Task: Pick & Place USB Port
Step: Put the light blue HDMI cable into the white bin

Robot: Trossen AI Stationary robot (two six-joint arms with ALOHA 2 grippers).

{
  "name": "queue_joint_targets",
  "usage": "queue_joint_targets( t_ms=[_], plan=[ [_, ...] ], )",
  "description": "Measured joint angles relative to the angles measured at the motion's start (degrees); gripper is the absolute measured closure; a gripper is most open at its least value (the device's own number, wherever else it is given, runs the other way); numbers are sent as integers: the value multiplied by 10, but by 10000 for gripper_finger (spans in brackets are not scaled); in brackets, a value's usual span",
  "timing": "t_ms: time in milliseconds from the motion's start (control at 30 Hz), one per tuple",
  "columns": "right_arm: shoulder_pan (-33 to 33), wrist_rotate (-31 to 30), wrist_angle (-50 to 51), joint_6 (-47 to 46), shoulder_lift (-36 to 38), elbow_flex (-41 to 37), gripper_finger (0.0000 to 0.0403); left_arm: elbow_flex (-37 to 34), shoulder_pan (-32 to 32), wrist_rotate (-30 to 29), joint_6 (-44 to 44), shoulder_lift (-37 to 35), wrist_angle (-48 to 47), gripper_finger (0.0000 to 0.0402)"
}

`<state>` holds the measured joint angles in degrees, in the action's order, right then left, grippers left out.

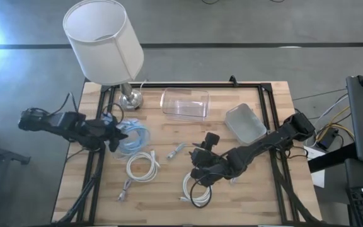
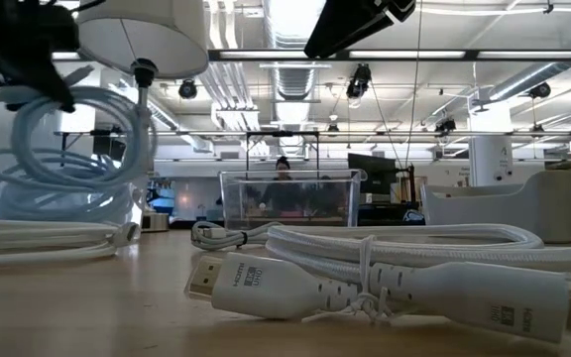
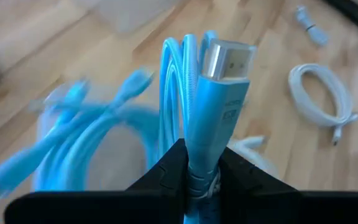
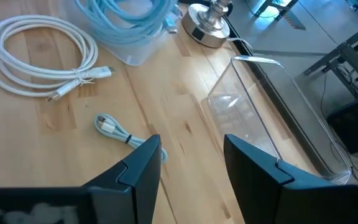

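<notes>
A small grey USB cable piece lies flat on the wooden table; the right wrist view shows it just beside one finger. My right gripper is open and hovers above the table next to it, touching nothing. My left gripper is shut on a light blue cable over a clear shallow bin near the lamp. In the low view the blue coil hangs below that gripper at the left. My left gripper pinches the light blue cable between its two fingers, on the plug's moulded body just behind the metal connector. The plug sticks out forward past the fingertips. The coiled loops hang slack below, the lowest reaching into the clear bin.
Two white cable coils lie on the table, the second under my right arm. A clear rectangular container, a second tilted one and a lamp with a metal base stand on the far half.
</notes>
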<state>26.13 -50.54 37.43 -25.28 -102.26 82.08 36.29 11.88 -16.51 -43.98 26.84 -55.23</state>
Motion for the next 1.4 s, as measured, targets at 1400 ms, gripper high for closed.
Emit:
queue_joint_targets(
  t_ms=[1400],
  plan=[
    [0, 0, -3, 2, -1, -21, 232, 28, 0, -9, -13, 119, -130, 242]
  ],
)
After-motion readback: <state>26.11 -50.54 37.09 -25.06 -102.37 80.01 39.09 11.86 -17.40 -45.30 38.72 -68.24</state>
